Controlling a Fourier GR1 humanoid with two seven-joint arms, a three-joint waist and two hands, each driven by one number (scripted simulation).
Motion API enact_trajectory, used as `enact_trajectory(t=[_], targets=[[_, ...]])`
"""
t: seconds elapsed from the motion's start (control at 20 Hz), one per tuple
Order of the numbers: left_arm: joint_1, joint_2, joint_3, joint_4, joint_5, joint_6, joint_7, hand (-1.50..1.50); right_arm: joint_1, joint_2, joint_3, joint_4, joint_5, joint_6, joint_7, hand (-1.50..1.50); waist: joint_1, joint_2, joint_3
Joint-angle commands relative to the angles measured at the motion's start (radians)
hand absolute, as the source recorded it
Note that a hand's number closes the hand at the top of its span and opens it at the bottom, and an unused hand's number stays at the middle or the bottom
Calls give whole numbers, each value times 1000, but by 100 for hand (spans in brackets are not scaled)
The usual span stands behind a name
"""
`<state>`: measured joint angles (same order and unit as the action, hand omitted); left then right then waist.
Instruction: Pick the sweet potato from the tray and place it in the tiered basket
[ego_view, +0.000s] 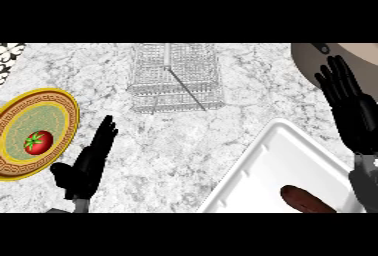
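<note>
On the marble table (184, 145), a tomato (38, 142) sits on a gold-rimmed plate (22, 167) at far left. Beside it the left robot hand (87, 165) rests, fingers straight. The wire tiered basket (177, 77) stands mid-back. The sweet potato (304, 200) lies in the white tray (258, 170); the right robot hand (351, 107) stands open, empty.

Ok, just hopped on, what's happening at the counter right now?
Nothing is held yet. The sweet potato lies in the white tray at lower right, and the wire tiered basket stands apart at top centre. The right hand is open above the tray; the left hand rests open beside the tomato plate.
</note>
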<state>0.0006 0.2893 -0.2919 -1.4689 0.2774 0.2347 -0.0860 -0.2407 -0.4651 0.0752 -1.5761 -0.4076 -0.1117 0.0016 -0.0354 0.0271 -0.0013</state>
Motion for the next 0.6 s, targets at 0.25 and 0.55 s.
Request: enact_trajectory(t=[0.25, 0.55], targets=[[-132, 71, 15, 19, -30, -93, -11, 0, 92, 113, 359, -26, -105, 313, 161, -150, 52, -18, 1], [-96, 19, 12, 139, -22, -166, -92, 0, 292, 75, 347, -111, -84, 374, 8, -150, 24, -27, 1]])
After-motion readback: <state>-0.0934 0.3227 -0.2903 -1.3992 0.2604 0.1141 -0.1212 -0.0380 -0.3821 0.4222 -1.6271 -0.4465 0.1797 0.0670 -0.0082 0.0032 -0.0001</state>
